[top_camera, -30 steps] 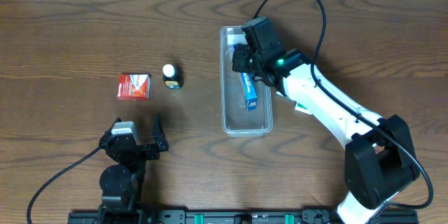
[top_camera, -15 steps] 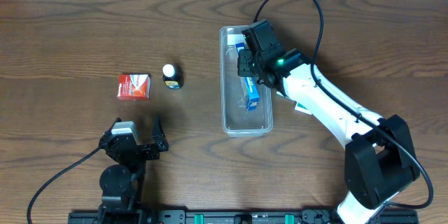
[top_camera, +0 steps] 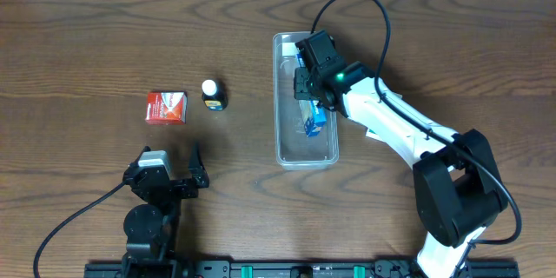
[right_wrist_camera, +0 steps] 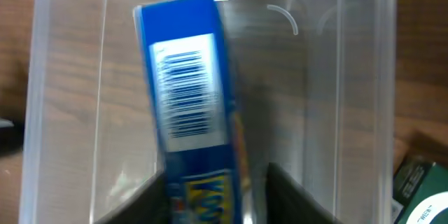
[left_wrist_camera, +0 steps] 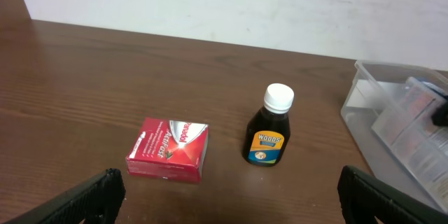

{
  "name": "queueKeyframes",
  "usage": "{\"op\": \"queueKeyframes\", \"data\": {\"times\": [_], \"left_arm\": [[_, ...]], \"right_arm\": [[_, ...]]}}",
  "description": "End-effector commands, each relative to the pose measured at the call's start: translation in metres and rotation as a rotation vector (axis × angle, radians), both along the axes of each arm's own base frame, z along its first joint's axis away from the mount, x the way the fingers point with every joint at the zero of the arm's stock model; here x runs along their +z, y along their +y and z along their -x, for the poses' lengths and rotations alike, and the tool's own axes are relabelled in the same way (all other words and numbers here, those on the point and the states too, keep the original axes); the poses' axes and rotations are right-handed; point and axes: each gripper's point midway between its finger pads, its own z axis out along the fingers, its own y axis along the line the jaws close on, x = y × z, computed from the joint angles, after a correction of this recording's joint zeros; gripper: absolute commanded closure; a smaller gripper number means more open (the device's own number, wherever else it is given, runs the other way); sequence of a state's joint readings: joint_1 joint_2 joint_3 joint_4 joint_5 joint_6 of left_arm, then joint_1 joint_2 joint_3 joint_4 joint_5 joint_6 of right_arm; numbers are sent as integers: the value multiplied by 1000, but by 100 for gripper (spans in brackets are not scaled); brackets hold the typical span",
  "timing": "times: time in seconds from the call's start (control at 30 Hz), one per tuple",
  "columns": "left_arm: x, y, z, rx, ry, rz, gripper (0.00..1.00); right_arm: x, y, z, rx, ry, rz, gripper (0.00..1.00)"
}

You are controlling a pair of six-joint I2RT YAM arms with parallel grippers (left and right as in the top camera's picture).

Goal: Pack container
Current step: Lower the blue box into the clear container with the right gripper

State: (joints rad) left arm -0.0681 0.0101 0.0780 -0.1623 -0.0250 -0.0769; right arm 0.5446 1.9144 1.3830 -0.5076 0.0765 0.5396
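**Markings.** The red box [left_wrist_camera: 169, 150] carries white lettering that reads "Panadol ActiFast". The bottle [left_wrist_camera: 271, 129] is dark with a white cap, and its label reads "WOODS'". The blue box [right_wrist_camera: 185, 112] shows a white panel with a barcode. The yellow lettering below it is cut off and unreadable. A green-and-white packet [right_wrist_camera: 420, 189] shows in the lower right corner of the right wrist view, and its print is too clipped to read.

**Surface and room.** The table [top_camera: 87, 35] is dark brown wood grain. A white wall [left_wrist_camera: 210, 0] rises behind its far edge.

**Container.** The container [top_camera: 306, 149] lies right of centre in the overhead view, with its long axis running top to bottom. The blue box lies inside it, at a slant. The red box and bottle stand on the table at centre left, near each other and well apart from the container.

**Grippers.** The right gripper [top_camera: 304, 82] hangs over the upper half of the container. Its jaws stand apart with the blue box between them, and a gap shows on the box's right side. The left gripper [left_wrist_camera: 229, 178] sits at lower left in the overhead view, its jaws wide with nothing between them.

**Change.** Over the last second the right gripper has shifted towards the lower end of the container. The blue box has shifted slightly; the red box, bottle and left arm have not moved.
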Motion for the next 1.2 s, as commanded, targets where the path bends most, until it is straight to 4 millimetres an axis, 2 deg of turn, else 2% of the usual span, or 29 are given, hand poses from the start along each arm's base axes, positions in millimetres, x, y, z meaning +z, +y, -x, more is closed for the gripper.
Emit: {"op": "queueKeyframes", "data": {"times": [0.0,0.33,0.7,0.93,1.17], "left_arm": [[-15,-2,0,-13,34,-14,2],[-15,-2,0,-13,34,-14,2],[-15,-2,0,-13,34,-14,2],[-15,-2,0,-13,34,-14,2],[-15,-2,0,-13,34,-14,2]], "right_arm": [[2,2,-3,-3,-17,2,75],[19,25,-17,-75,-57,-178,73],[18,25,-17,-172,-24,-234,76],[9,9,-12,-205,-10,-155,75],[10,21,-19,-176,-29,-203,74]]}}
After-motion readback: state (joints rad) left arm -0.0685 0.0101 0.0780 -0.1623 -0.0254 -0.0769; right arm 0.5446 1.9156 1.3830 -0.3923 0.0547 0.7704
